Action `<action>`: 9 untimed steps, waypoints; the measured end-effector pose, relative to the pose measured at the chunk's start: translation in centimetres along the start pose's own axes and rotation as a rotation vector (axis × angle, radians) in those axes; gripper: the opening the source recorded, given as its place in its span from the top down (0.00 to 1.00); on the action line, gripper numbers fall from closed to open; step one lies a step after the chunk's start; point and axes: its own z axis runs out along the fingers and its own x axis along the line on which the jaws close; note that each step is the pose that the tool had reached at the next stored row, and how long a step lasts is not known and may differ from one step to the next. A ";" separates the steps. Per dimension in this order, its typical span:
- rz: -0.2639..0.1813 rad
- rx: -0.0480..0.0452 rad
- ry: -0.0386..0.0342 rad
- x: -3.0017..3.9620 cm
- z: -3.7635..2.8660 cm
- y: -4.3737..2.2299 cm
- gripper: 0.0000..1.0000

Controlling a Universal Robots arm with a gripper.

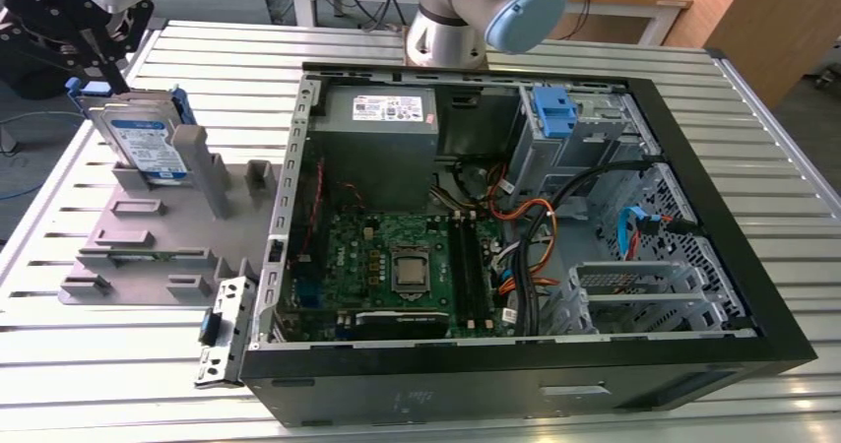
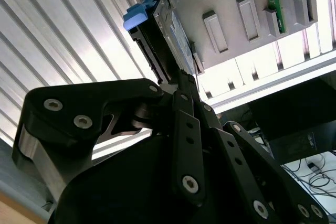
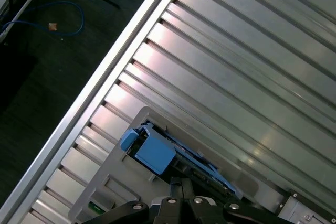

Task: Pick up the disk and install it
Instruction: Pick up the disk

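Observation:
The disk (image 1: 142,140), silver with a blue-and-white label and blue side rails, stands on edge, leaning, at the far end of a grey holder (image 1: 145,236) in the exterior view's left. My gripper (image 1: 113,79) hangs directly over its top edge, tips at the blue rail. In the second wrist view the gripper (image 2: 181,77) meets the edge of the disk (image 2: 173,22), beside a blue tab (image 2: 137,14). The first wrist view looks down on the disk's blue rail (image 3: 156,153), with the gripper (image 3: 181,184) just above it.
An open computer case (image 1: 749,315) lies to the holder's right, with a motherboard (image 1: 394,266), a grey power-supply box (image 1: 381,108), cables and a drive cage with a blue latch (image 1: 556,113). The arm's base (image 1: 460,20) stands behind it. The slatted table edge (image 3: 79,114) is near the holder.

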 end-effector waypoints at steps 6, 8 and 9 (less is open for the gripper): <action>-0.004 -0.0001 0.0002 0.00 0.00 0.00 0.89; -0.012 -0.0002 0.0005 0.00 0.00 0.00 0.89; -0.017 -0.0002 0.0007 0.00 0.00 0.00 0.89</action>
